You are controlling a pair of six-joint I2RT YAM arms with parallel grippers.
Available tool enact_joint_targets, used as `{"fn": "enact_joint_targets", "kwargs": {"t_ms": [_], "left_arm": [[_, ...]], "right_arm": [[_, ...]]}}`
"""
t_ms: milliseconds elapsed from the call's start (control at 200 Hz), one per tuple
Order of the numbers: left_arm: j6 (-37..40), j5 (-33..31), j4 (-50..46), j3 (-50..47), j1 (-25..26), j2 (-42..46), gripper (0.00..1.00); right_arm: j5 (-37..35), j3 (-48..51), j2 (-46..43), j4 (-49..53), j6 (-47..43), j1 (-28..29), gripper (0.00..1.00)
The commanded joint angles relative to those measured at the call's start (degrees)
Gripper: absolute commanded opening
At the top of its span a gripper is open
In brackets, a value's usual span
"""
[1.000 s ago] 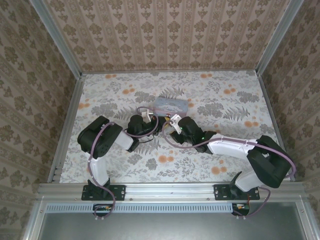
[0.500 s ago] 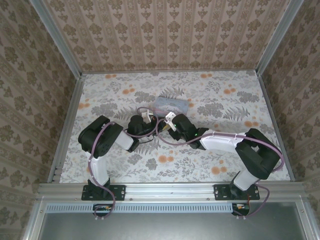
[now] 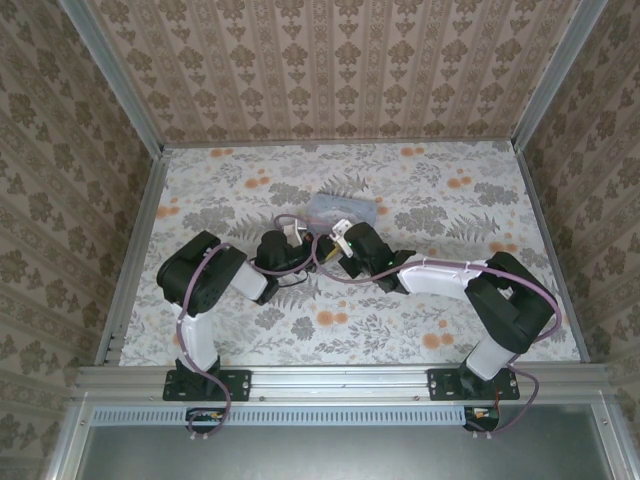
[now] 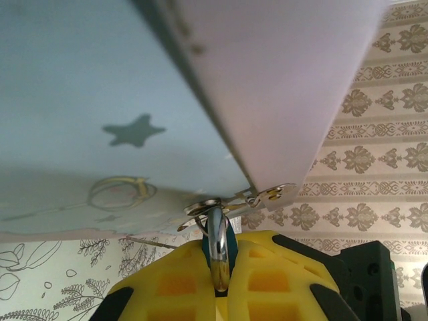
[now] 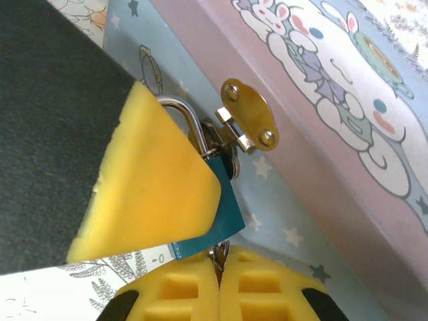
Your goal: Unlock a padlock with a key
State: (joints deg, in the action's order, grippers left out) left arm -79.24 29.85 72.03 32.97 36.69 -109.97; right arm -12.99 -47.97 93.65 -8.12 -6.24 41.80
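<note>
The padlock (image 5: 224,204) is small, with a teal body and a silver shackle (image 4: 219,249). It hangs from the hasp (image 5: 249,122) of a pale blue tin (image 3: 345,207). My left gripper (image 4: 221,271) is shut on the padlock, and one of its yellow fingers (image 5: 150,194) covers most of the body in the right wrist view. My right gripper (image 5: 219,271) is shut just below the padlock's bottom edge on the key (image 5: 218,252), a thin metal sliver mostly hidden between the pads. In the top view the left gripper (image 3: 303,250) and right gripper (image 3: 336,240) meet in front of the tin.
The tin has a white cartoon dog (image 5: 334,100) on its lid and stands mid-table on a floral cloth (image 3: 470,190). Patterned walls close in the back and both sides. Purple cables (image 3: 290,220) loop near the left wrist.
The right arm has moved its gripper only slightly, still close against the left gripper at the tin's front. The left arm has stayed where it was.
</note>
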Motion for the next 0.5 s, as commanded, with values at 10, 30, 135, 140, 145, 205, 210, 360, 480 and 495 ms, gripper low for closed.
{"fn": "enact_joint_targets", "kwargs": {"t_ms": [10,30,135,140,145,205,210,360,480,495], "left_arm": [[1.21,1.58,2.48,0.16,1.11,-0.64,0.00],[1.20,1.57,2.42,0.09,1.11,-0.60,0.00],[1.35,0.94,2.32,-0.27,1.11,-0.68,0.00],[1.41,0.97,2.33,-0.27,1.11,-0.68,0.00],[1.43,0.99,2.33,-0.27,1.06,-0.68,0.00],[1.61,0.66,2.33,-0.44,1.02,-0.79,0.00],[1.62,0.70,2.37,-0.49,1.02,-0.82,0.00],[2.68,0.17,2.15,-1.31,1.00,-1.43,0.00],[3.67,-0.19,2.01,-2.41,1.11,-1.97,0.00],[3.80,-0.19,2.11,-2.48,1.11,-2.07,0.00]], "right_arm": [[9.34,-1.52,-2.21,0.92,3.68,-1.24,0.00],[10.53,-1.45,-2.53,1.14,4.19,-1.47,0.00],[15.45,0.32,-5.00,1.02,7.59,-3.05,0.39],[15.63,0.50,-5.16,1.01,7.79,-3.13,0.39],[15.94,0.68,-5.37,0.96,8.07,-3.22,0.40],[18.91,2.66,-7.62,0.25,11.38,-4.83,0.44],[19.20,2.86,-7.87,0.14,11.71,-4.99,0.44],[25.10,9.10,-12.65,-4.66,22.60,-8.29,0.53],[28.20,12.43,-13.10,-8.88,30.87,-8.78,0.57],[28.78,12.93,-12.94,-9.79,31.93,-8.83,0.57]]}}
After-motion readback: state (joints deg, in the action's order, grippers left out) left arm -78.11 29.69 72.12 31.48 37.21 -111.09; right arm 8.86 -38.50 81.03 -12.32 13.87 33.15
